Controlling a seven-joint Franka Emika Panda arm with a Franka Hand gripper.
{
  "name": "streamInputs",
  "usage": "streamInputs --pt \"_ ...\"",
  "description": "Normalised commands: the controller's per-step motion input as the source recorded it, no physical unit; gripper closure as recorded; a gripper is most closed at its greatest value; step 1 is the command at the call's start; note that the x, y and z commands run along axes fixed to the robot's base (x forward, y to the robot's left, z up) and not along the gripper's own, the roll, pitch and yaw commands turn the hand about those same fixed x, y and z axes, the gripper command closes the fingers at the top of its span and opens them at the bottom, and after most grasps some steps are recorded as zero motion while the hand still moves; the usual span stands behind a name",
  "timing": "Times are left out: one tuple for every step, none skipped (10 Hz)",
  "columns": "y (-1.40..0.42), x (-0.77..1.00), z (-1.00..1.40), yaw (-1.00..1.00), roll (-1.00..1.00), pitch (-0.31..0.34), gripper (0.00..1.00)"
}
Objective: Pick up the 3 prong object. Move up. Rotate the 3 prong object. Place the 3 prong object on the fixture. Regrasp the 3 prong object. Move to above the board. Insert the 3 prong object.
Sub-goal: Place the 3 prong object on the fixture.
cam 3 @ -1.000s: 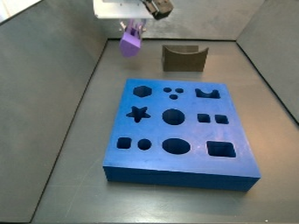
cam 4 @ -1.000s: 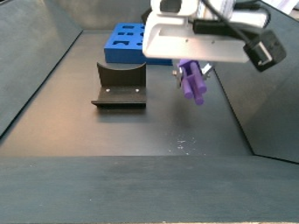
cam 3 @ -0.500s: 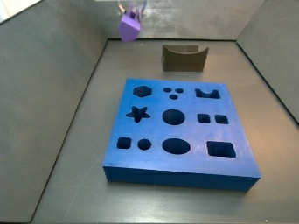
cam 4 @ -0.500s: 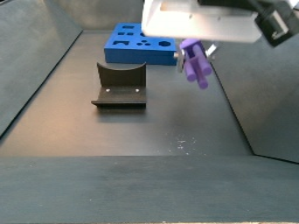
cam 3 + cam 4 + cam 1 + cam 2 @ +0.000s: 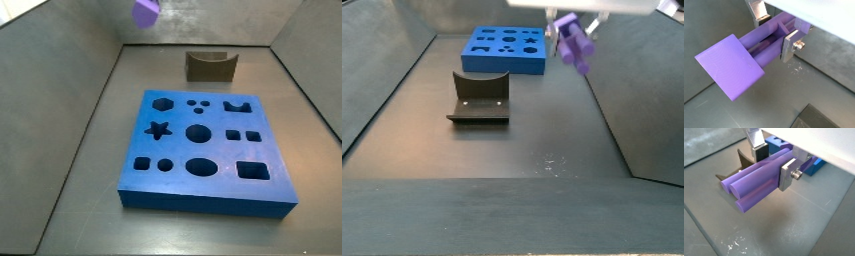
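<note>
Holding the 3 prong object (image 5: 756,184) pinched across its long axis, we are carrying the hand (image 5: 772,164) high up, off to the side of the fixture (image 5: 478,96).

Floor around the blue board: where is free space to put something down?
Bare floor lies between the board and the left wall, and in front of the fixture. It is tighter between board and fixture. The gripper holds the 3 prong object high above the floor.
</note>
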Motion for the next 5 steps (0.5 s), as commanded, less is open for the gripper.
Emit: streamInputs --pt "0.00 -0.01 0.39 0.03 0.13 0.086 1.00" --pt "0.00 0.00 0.21 0.03 0.14 0.093 1.00" --pt "-0.29 1.00 0.08 -0.11 0.24 0.292 1.00" --pt "-0.28 1.00 0.06 -0.09 0.23 0.305 1.00" --pt "-0.26 1.00 0.06 -0.06 0.22 0.297 1.00"
